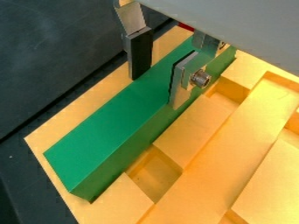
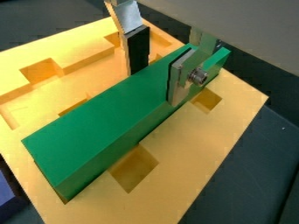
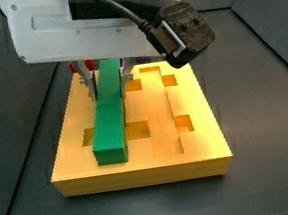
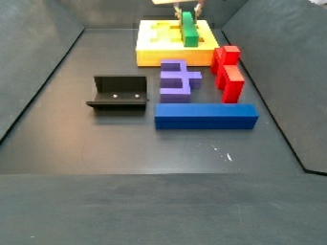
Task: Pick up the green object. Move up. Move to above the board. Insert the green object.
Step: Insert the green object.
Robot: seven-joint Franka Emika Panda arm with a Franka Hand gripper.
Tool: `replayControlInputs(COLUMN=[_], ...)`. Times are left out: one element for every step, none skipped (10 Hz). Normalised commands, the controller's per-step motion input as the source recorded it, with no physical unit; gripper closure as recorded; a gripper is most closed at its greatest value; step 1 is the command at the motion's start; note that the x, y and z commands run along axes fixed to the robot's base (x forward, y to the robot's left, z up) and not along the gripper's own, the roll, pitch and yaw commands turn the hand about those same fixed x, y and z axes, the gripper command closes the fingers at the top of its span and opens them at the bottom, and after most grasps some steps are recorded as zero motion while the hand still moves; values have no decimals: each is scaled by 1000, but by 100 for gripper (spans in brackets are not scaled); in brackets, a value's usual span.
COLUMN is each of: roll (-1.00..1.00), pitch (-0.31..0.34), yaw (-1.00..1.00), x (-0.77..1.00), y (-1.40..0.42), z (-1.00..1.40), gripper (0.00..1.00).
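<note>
The green object [image 1: 117, 131] is a long bright-green bar lying lengthwise along the yellow-orange board [image 1: 246, 149], over its grooves and square holes. It shows in both wrist views [image 2: 100, 131] and both side views [image 3: 109, 114] [image 4: 190, 33]. My gripper [image 1: 160, 68] straddles the bar near its far end. The dark pad sits on one long side and the silver plate on the other, and they look shut on the bar [image 2: 158, 63]. In a side view the fingers show below the gripper body [image 3: 105, 69]. The board [image 3: 180, 145] lies at the far end of the floor [image 4: 153, 48].
In front of the board lie a red block [image 4: 228, 72], a purple block [image 4: 181, 79] and a long blue block [image 4: 205, 116]. The dark fixture [image 4: 118, 94] stands to their left. Dark walls close in the floor on all sides.
</note>
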Motion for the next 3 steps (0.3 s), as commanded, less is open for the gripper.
replayControlInputs(roll=[0,0,0], pitch=[0,0,0], yaw=[-74,-31,0], x=[51,3,0], y=[83,63,0], z=[-354,-303,0], gripper=[100,100,100])
